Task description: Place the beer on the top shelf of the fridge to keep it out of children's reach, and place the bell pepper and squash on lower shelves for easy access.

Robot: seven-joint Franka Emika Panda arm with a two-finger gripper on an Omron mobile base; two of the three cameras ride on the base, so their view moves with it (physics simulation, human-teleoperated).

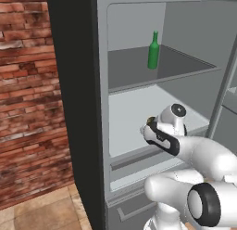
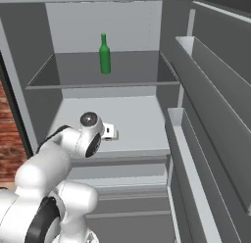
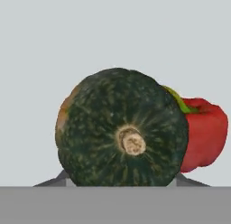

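gripper [image 2: 113, 132] is pushed in over the pale lower shelf [image 1: 134, 113] of the fridge [image 1: 83, 108], at the end of the white arm, and from where i stand i cannot tell whether it is clamped or let go: in the hand view the squash [image 3: 122, 128] sits right up against the fingertips, hiding them, and only grey slivers of the fingers peek out at either side beneath it, so it could be gripped or just released. squash faces the hand with its pale stem scar dead centre, so its short stem-to-base axis points straight back along the gripper toward the fridge opening; it is a squat round thing with no real long side. bell pepper [image 3: 205, 133] lies just beside and behind it on the same pale board, its green stem angled up toward the squash, the two touching or very nearly. beer [image 1: 153, 50] stands upright on the dark top shelf [image 1: 185, 64], neck up, well back from the front edge. by my reckoning the bottle and pepper are done and the squash is the step in hand; next calls for the jaws to open fully if they have not, then a straight pull back without nudging the ball into the pepper.
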